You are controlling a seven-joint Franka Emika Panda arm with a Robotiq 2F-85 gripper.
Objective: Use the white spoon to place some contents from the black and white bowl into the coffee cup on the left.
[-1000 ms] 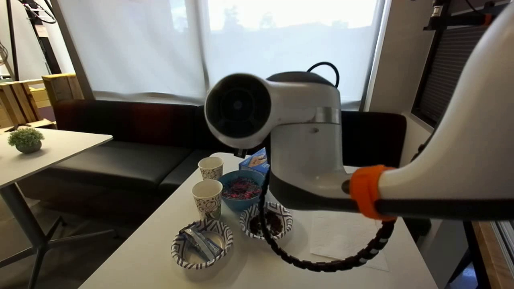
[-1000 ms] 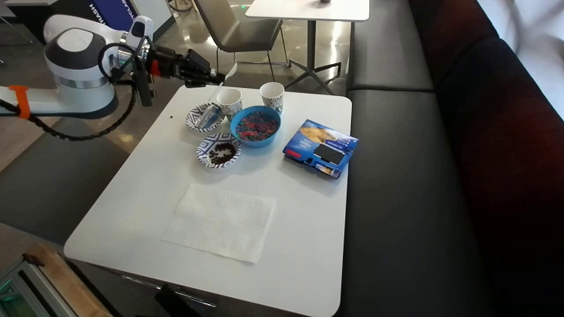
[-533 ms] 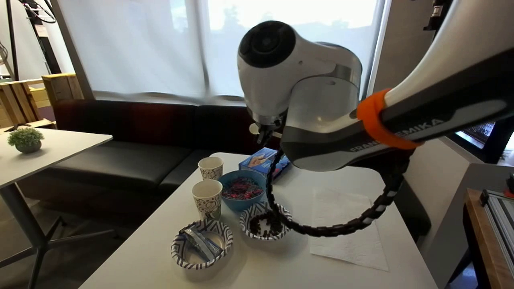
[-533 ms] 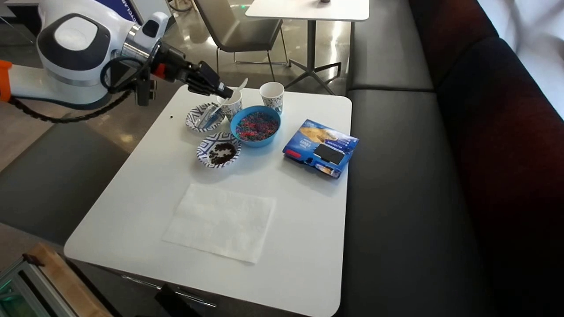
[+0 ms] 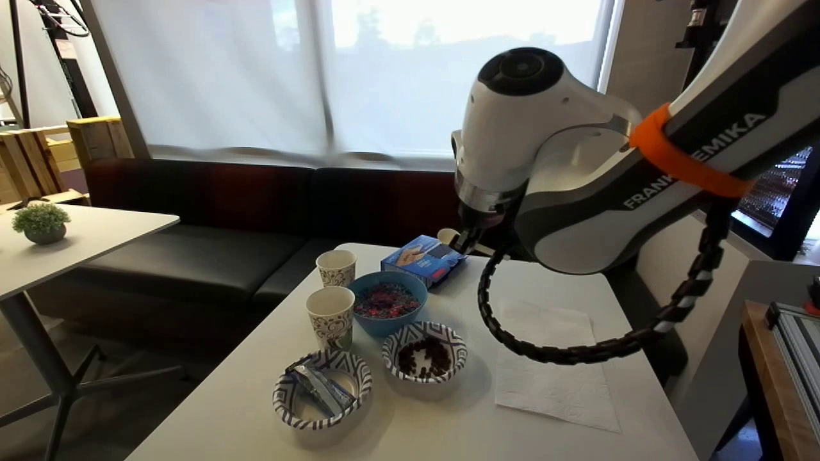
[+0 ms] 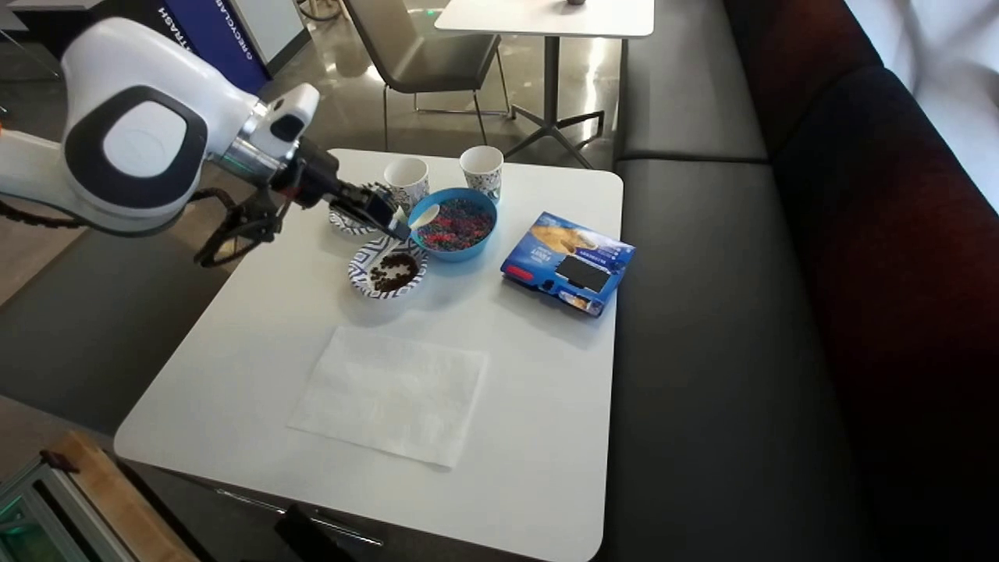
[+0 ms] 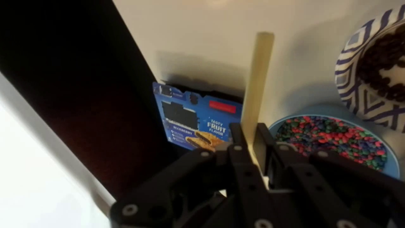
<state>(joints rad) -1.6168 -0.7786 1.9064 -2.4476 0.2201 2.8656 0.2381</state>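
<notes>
Spoon [image 6: 425, 216], white and clamped in the pincer [image 7: 249, 135], is best dipped tip-first into the dark pieces [image 6: 403, 270] in the striped bowl [image 6: 364, 269] beside the blue bowl [image 6: 456, 254], then lifted level.

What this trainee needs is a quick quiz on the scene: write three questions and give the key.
1. What does the gripper hold?
2. Where do the dark brown bits lie? A) in the blue bowl; B) in a striped bowl; C) on the bench.
3. True or false: the blue box lies apart from the white paper sheet.
Key: 1. The white spoon. 2. B. 3. True.
</notes>
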